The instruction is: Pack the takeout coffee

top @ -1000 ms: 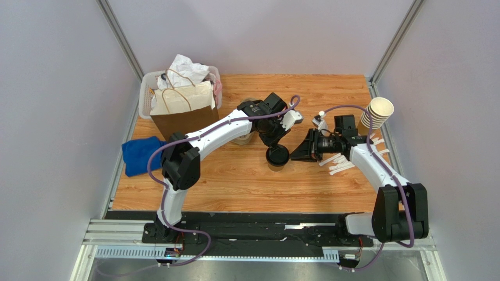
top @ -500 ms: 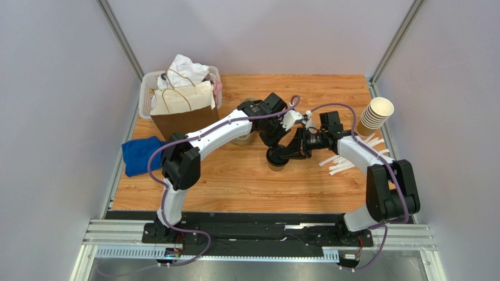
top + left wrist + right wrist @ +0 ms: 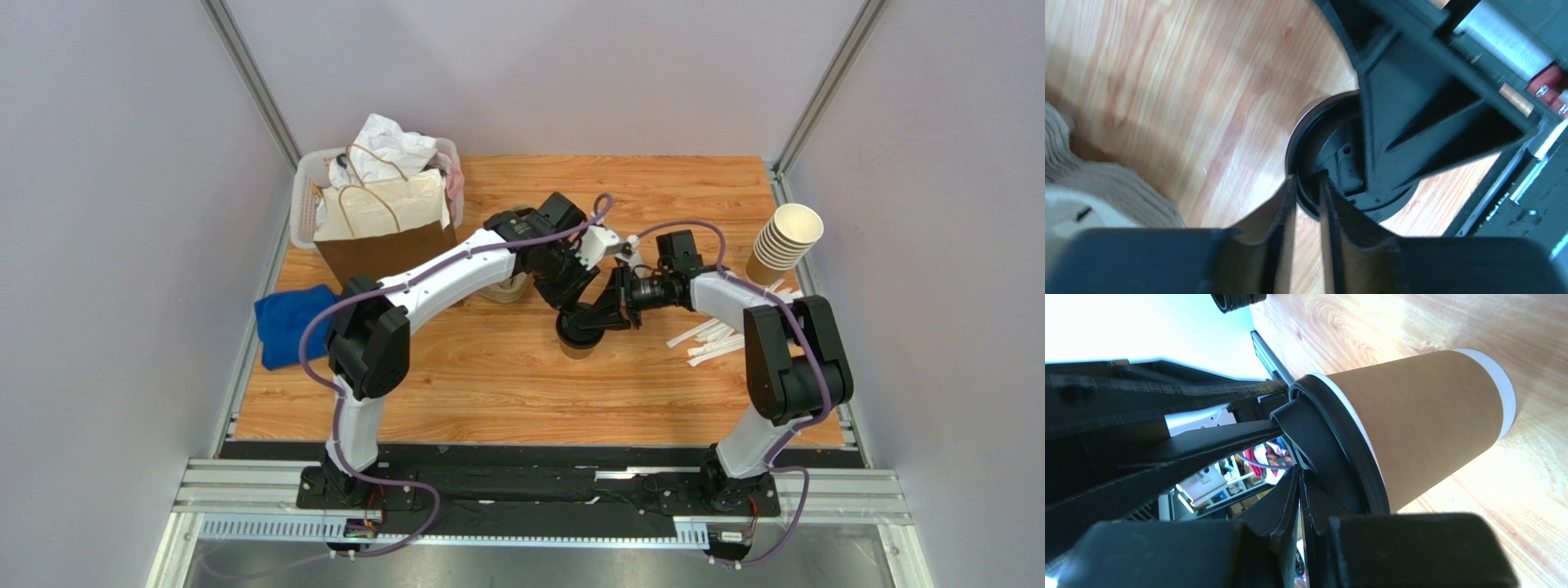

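Since the light takeout coffee looks crushable, left end effector, slightly parted, and right end effector, near-shut, grip unclear, meet its stiffer lid rim.

Wooden desk before me, takeout coffee upright near its middle, brown paper bag and white basket at my far-left corner, blue cloth on the left edge, stack of cream cups at the right edge, white strips near them, perhaps stirrers
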Robot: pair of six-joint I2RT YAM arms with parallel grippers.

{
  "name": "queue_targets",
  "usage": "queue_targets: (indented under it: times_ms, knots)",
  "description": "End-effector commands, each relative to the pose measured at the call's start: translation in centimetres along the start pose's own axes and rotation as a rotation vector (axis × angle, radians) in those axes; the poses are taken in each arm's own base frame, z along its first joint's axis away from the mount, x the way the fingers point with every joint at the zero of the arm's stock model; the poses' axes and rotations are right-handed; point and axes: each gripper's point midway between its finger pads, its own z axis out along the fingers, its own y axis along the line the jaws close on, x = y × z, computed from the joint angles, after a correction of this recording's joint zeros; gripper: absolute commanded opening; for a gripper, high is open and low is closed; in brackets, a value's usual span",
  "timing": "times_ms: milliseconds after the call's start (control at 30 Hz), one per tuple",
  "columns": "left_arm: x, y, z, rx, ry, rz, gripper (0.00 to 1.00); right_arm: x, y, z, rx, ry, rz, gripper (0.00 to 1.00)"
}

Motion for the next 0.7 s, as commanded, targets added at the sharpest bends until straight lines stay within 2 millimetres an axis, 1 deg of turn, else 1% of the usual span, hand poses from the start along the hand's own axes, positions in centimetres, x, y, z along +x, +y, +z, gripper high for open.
queue_targets:
  times_ms: [0,33,67,100,133,200,233,267,300,333,367,400,467,500,567,633,667]
  knots:
    - [-2.3,-1.3,-5.9,0.106,-0.157,-0.040,0.38,-1.0,-1.4,0.4,0.046,-0.028,-0.004,0.11]
    - [-2.6,-2.4,-6.7,0.171,-0.183,-0.045,0.40,-1.0,-1.4,0.3,0.043,-0.027,0.000,0.11]
    - [-2.1,-2.8,-6.9,0.204,-0.187,-0.055,0.41,-1.1,-1.4,0.3,0.042,-0.028,-0.004,0.11]
    - [-2.8,-3.2,-8.0,0.230,-0.233,-0.047,0.41,-1.1,-1.2,0.3,0.039,-0.026,-0.008,0.10]
    - [-2.7,-4.1,-8.3,0.276,-0.240,-0.055,0.41,-1.1,-0.9,0.2,0.029,-0.023,-0.011,0.10]
    - [-2.3,-4.9,-8.4,0.320,-0.244,-0.066,0.41,-1.1,-0.2,0.1,0.014,-0.018,-0.027,0.10]
    - [-2.4,-5.7,-8.7,0.369,-0.250,-0.069,0.41,-1.1,0.5,0.0,-0.005,-0.012,-0.041,0.11]
    - [-2.1,-5.9,-8.4,0.392,-0.244,-0.101,0.41,-1.1,1.1,-0.2,-0.016,-0.013,-0.059,0.11]
    - [-2.0,-5.9,-8.1,0.412,-0.241,-0.119,0.40,-0.8,1.7,-0.3,-0.035,0.000,-0.069,0.11]
    - [-1.9,-6.5,-8.1,0.461,-0.236,-0.136,0.38,-0.9,2.4,-0.5,-0.048,0.000,-0.081,0.11]
    - [-1.9,-6.7,-7.9,0.491,-0.235,-0.166,0.35,-0.8,3.0,-0.7,-0.060,0.000,-0.096,0.11]
    - [-1.8,-6.8,-7.4,0.522,-0.222,-0.191,0.34,-0.5,3.6,-0.9,-0.077,0.012,-0.101,0.11]
    - [-2.2,-7.2,-7.5,0.587,-0.222,-0.231,0.31,-0.4,4.9,-1.4,-0.098,0.013,-0.126,0.12]
    - [-2.2,-7.2,-7.1,0.608,-0.215,-0.245,0.30,-0.1,5.4,-1.6,-0.107,0.023,-0.129,0.12]
    - [-2.5,-7.3,-7.0,0.638,-0.220,-0.250,0.28,0.1,5.9,-2.0,-0.109,0.021,-0.162,0.12]
    - [-2.3,-7.6,-6.5,0.670,-0.201,-0.271,0.25,0.4,5.7,-2.0,-0.098,0.028,-0.152,0.11]
    - [-2.3,-7.5,-6.4,0.673,-0.195,-0.278,0.23,0.4,5.2,-1.9,-0.089,0.030,-0.158,0.11]
